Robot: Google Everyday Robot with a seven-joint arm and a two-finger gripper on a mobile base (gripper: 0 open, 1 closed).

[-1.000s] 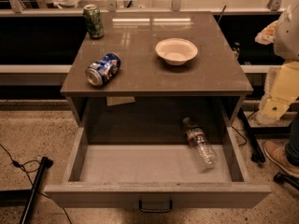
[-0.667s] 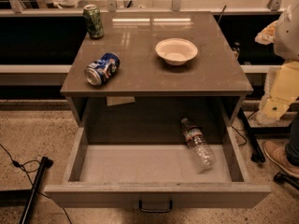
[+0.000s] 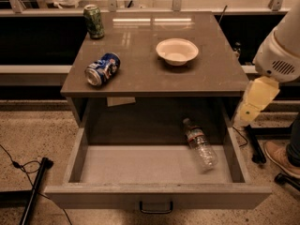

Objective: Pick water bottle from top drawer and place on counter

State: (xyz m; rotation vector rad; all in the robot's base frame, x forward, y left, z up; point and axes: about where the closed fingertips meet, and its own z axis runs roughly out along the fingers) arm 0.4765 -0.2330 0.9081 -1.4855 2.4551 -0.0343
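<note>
Item: tall green drinks can (image 3: 93,21), upright at the rear left corner of the glossy grey-brown square slab worktop (image 3: 140,78). Item: blue soda can (image 3: 102,69), on its side near the left front edge of the worktop. Item: shallow white bowl (image 3: 177,51), upright, right of centre on the worktop, well apart from both cans. Item: wide shallow grey-brown top drawer (image 3: 126,165), pulled fully out below the worktop, with a dark metal handle (image 3: 156,207) on the front panel. Item: small clear crinkled plastic water bottle (image 3: 200,143), lying on its side in the right half of the drawer floor, near the right wall. Its long axis runs diagonally, white cap toward the rear left and base toward the front right. Item: cream-coloured pincer (image 3: 247,108) at the end of the single arm, hanging outside the drawer's right wall, beside and a little above the worktop's right edge. Whether it is released or clenched cannot be told, and it grasps nothing visible. Governing relation: the bottle lies left of and below the pincer, with the drawer wall between them. Judgement: the approach probably has to clear that wall, then close across the bottle's diagonal axis.
</note>
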